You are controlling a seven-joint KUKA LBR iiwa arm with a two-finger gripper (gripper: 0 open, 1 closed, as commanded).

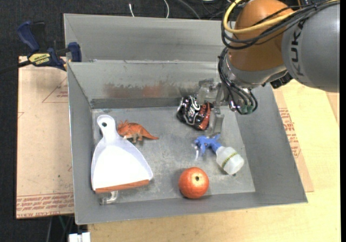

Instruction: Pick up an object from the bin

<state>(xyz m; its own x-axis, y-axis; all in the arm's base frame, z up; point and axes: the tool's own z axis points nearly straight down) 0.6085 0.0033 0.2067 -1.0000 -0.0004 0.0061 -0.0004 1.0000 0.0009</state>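
Note:
My gripper [218,123] hangs low at the back right of the bin floor. Its tip is right beside a crumpled black and red packet [193,112], which lies just to its left near the back wall. Directly below the gripper lies a blue spray nozzle [204,146] joined to a small white bottle piece [229,161]. A red apple [193,182] sits near the front edge, farther from the gripper.
A white dustpan [116,165] with an orange lip lies at the left of the bin, handle toward the back. An orange toy dinosaur [136,132] stands next to its handle. The arm with its orange cover reaches in from the right.

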